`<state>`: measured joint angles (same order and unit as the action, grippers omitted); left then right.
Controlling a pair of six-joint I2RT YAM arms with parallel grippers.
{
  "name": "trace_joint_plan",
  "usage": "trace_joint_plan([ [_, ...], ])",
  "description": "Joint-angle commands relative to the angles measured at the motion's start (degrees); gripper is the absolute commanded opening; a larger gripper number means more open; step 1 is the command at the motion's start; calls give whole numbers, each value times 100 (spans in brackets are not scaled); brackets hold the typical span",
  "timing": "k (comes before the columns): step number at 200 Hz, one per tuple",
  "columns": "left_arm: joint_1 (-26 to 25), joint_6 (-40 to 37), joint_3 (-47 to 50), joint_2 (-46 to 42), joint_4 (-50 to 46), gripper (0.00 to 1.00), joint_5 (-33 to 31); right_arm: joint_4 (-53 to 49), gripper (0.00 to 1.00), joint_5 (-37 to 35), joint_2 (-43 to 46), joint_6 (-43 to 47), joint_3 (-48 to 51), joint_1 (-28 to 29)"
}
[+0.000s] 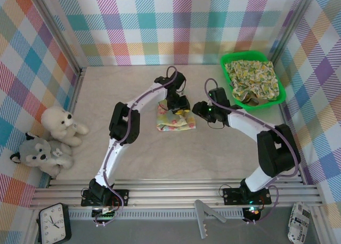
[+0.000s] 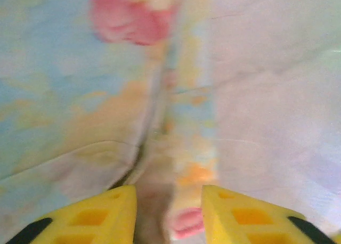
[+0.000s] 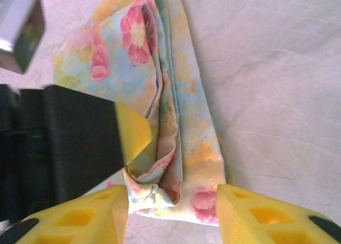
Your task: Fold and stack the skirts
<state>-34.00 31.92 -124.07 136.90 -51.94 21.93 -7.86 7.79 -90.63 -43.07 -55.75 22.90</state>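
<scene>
A folded pale yellow-pink floral skirt (image 1: 175, 119) lies on the table near the middle. My left gripper (image 1: 178, 104) hovers over its right part, jaws open, with the blurred cloth (image 2: 106, 95) close beneath them and nothing pinched (image 2: 169, 212). Just right of the skirt, my right gripper (image 1: 198, 110) is open too (image 3: 171, 212). The skirt's layered folded corner (image 3: 176, 121) lies between and below its pads, ungripped. One left fingertip (image 3: 130, 132) is above the folds. A yellow-green floral skirt (image 1: 251, 78) lies bunched in the green tray (image 1: 242, 55).
The green tray sits at the back right against the checked wall. A white plush toy (image 1: 63, 124) and a grey one (image 1: 40, 154) lie at the left edge. A clock (image 1: 53, 222) stands below the front rail.
</scene>
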Motion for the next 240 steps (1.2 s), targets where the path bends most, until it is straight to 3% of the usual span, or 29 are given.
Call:
trace_joint_plan([
  [1, 16, 140, -173, -657, 413, 55, 486, 14, 50, -198, 68, -26, 125, -13],
  [18, 121, 22, 24, -944, 372, 76, 30, 129, 50, 176, -32, 29, 153, -12],
  [29, 289, -2, 244, -1134, 373, 86, -282, 477, 43, 597, -105, -34, 250, -2],
  [48, 710, -60, 516, -1280, 455, 95, -148, 869, 24, 1245, -326, -112, 208, 113],
  [70, 1082, -345, 481, -1149, 381, 99, 147, 807, 10, 1339, -625, 52, -156, 455],
  [100, 1364, -671, 98, -647, 182, 100, 847, 852, 2, 1334, -1198, -131, -621, 838],
  [119, 1422, -774, -187, -281, 263, 100, 1227, 666, 0, 972, -1438, -187, -879, 1008],
  [154, 1431, -758, -649, 411, 292, 100, 1681, 495, 0, 473, -1730, -570, -706, 867],
  [195, 1431, -808, -354, 659, 182, 100, 953, 246, 0, 575, -2196, -361, -722, 486],
  [240, 1458, -362, 1559, -1, 814, 100, -55, -176, 0, 781, -2380, 278, -907, 70],
])
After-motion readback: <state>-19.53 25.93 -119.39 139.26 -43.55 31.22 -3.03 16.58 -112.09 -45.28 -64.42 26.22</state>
